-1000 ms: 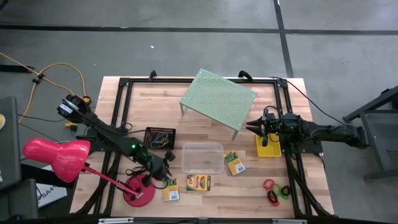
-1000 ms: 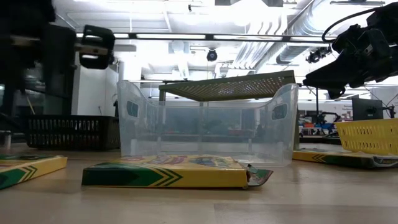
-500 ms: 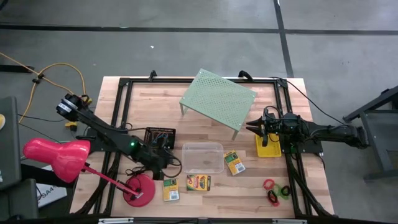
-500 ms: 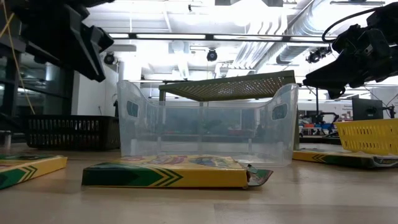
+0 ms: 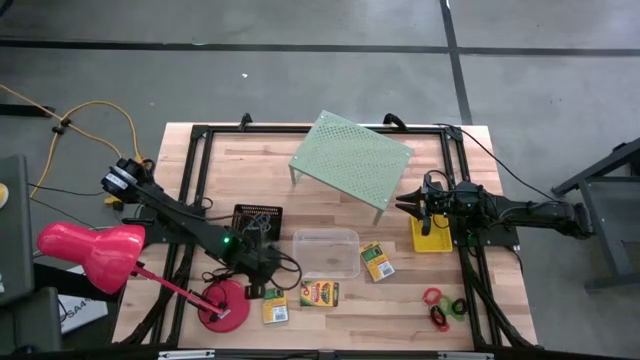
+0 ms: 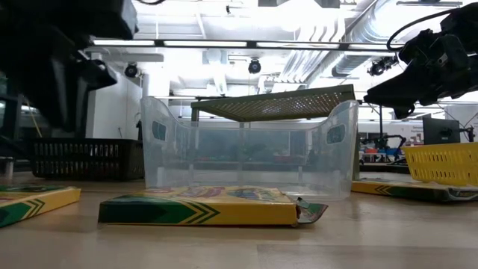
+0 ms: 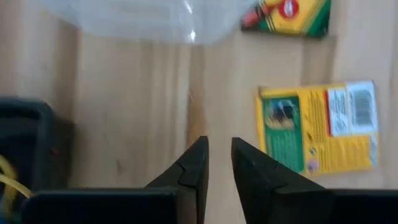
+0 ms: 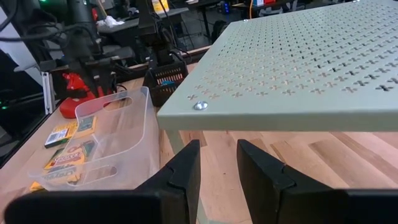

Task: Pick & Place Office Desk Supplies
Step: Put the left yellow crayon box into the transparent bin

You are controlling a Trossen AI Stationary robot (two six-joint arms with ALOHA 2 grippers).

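Beside the left pincer (image 5: 281, 266) lay a green-and-yellow card box (image 5: 275, 306) and a black mesh tray (image 5: 257, 220). Near the right pincer (image 5: 403, 208) stood a yellow basket (image 5: 431, 240) and a pale green perforated shelf (image 5: 350, 160).

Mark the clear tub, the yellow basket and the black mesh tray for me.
clear tub (image 5: 325, 253), high view, on its see-through floor.
yellow basket (image 6: 442, 163), low view, on its mesh side wall.
black mesh tray (image 5: 243, 211), high view, on its top-left rim.
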